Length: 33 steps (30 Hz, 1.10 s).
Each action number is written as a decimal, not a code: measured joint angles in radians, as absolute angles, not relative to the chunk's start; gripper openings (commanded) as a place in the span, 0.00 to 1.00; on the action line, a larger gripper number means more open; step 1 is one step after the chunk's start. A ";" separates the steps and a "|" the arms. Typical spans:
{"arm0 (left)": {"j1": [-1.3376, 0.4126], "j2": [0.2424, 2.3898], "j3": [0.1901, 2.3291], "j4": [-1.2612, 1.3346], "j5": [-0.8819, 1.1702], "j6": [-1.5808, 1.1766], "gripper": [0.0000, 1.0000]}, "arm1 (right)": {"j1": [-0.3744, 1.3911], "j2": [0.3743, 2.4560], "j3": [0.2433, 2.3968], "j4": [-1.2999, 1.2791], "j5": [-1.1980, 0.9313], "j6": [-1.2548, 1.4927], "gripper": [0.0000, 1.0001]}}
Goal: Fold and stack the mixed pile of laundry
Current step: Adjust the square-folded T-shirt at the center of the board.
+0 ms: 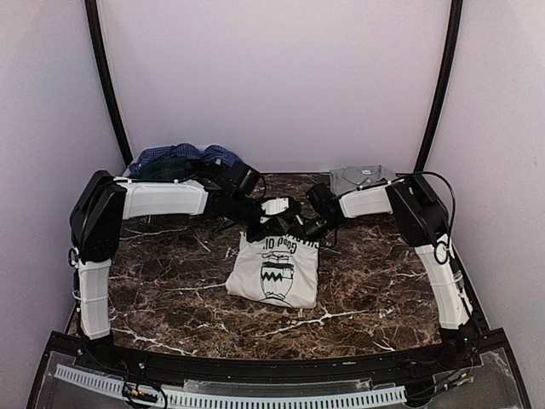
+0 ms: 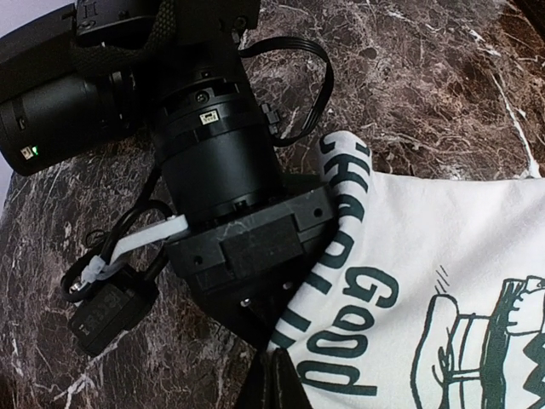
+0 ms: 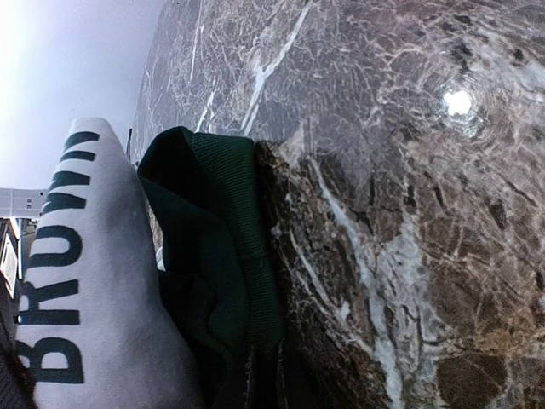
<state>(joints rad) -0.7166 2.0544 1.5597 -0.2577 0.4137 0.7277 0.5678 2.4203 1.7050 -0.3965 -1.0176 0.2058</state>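
on the marble table [image 1: 170, 290], a folded white tee [image 1: 277, 274]

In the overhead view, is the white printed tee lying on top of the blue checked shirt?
No, the white tee lies on the marble table near its middle, apart from the blue checked shirt at the far left corner.

Tee [image 1: 277, 273] top hid under R arm [image 1: 362, 203]; R fingers unseen; back pile [image 1: 183, 158] partly behind L arm [image 1: 166, 198].
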 measured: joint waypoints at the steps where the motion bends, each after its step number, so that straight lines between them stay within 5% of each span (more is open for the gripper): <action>1: -0.716 2.054 1.548 -0.243 0.410 0.730 0.00 | 0.568 2.420 1.705 -0.397 -1.018 0.205 0.12; 12: -0.715 2.055 1.486 -0.146 0.368 0.741 0.02 | 0.554 2.415 1.792 -0.511 -0.931 0.192 0.27; 19: -0.713 2.055 1.484 -0.103 0.332 0.745 0.33 | 0.486 2.345 1.864 -0.601 -0.826 0.191 0.40; 24: -0.709 2.050 1.484 -0.076 0.285 0.706 0.39 | 0.425 2.243 1.864 -0.634 -0.790 0.170 0.47; 33: -0.601 1.918 1.470 -0.144 0.279 0.336 0.39 | 0.407 1.993 1.533 -0.589 -0.765 0.139 0.47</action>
